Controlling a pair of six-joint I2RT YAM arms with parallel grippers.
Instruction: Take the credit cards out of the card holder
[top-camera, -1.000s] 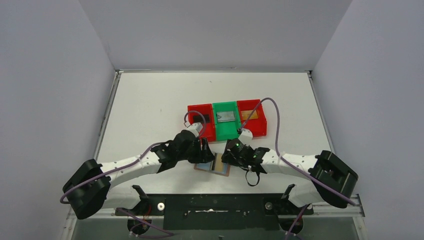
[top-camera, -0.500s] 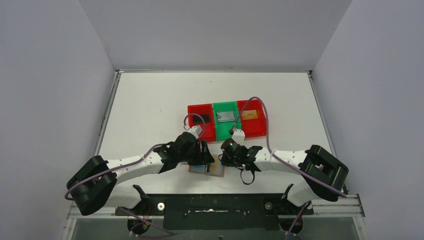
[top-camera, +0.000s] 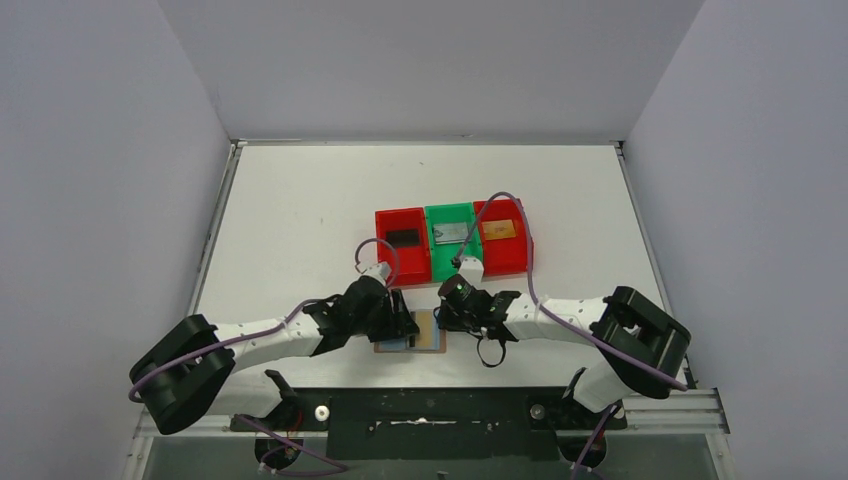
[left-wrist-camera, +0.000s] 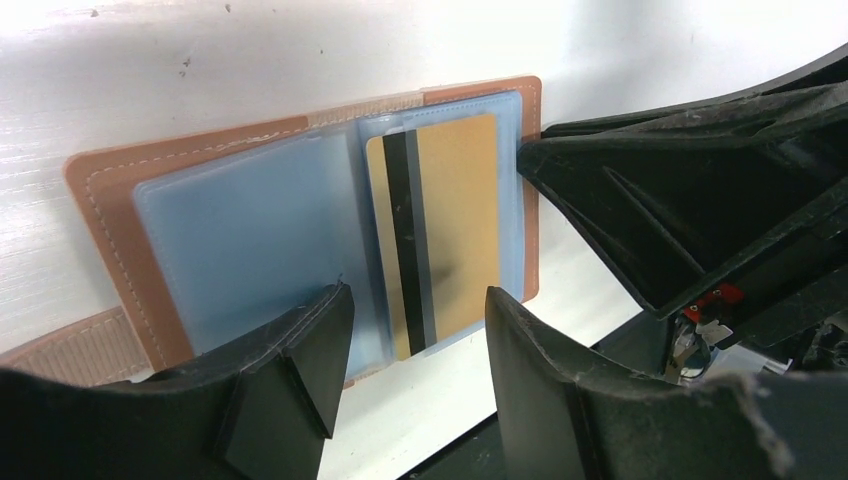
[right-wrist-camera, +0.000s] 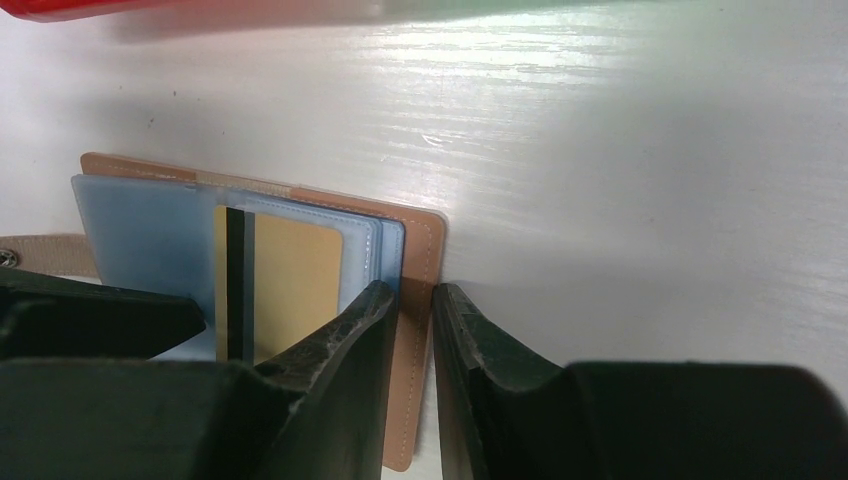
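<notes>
The left fingers (left-wrist-camera: 290, 370) stand half open over the near end of the card holder (left-wrist-camera: 100, 210), one on each side of the gold card (left-wrist-camera: 455, 220). They grip nothing. The holder lies open and flat on the table (top-camera: 300, 200), close to the near edge and about at its middle. The gold card, which has a black stripe, sits in the right blue pocket. The right fingers (right-wrist-camera: 340, 370) are narrow, with the right leather edge of the holder between them, and they seem to pinch it.

I judge that the step is to pull out this card, the only one I can see in the holder. To do it well, the right fingers should hold the cover firmly, so that the holder does not slide with the card. The left fingers should close on the card only, not on the pocket film, and draw it out straight and flat. I cannot tell on which side the pocket opens.

Room is small here. The two arms are just beside each other, and the near edge of the table is close. Toward the far edge, near the holder, three bins stand in a row: a red bin (top-camera: 383, 225) with a black card (top-camera: 403, 237), a green bin (top-camera: 440, 262) with a silver card (top-camera: 452, 232), and a second red bin (top-camera: 505, 262) with a tan card (top-camera: 498, 229). Beyond them and to both sides, the table gives free way.
</notes>
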